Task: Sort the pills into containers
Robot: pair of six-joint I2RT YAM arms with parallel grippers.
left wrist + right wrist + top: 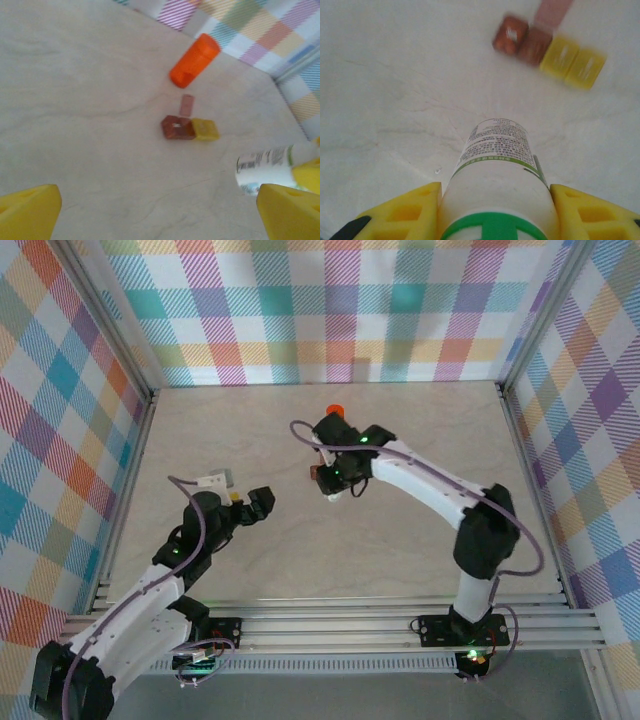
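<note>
My right gripper (pixel 495 205) is shut on a white pill bottle (pixel 495 160) with a green cap, its yellow fingers (pixel 410 210) pressed on both sides. The bottle points down at the table. Beyond it lies a small box with red-brown compartments (pixel 520 39) and yellow compartments (pixel 572 62), a pink lid (pixel 552 12) raised behind. In the left wrist view the same box (pixel 177 127) lies mid-table, the white bottle (pixel 265 167) to its right. My left gripper (pixel 157 215) is open over bare table, short of the box. An orange bottle (pixel 195 60) stands upright behind.
Plaid walls (pixel 340 310) enclose the marble table (pixel 420 430) on three sides. The orange bottle (pixel 335 410) sits just behind the right gripper (pixel 335 480). A small white flat part of the arm sits beside the left gripper (pixel 262 502). An aluminium rail (pixel 340 625) runs along the near edge.
</note>
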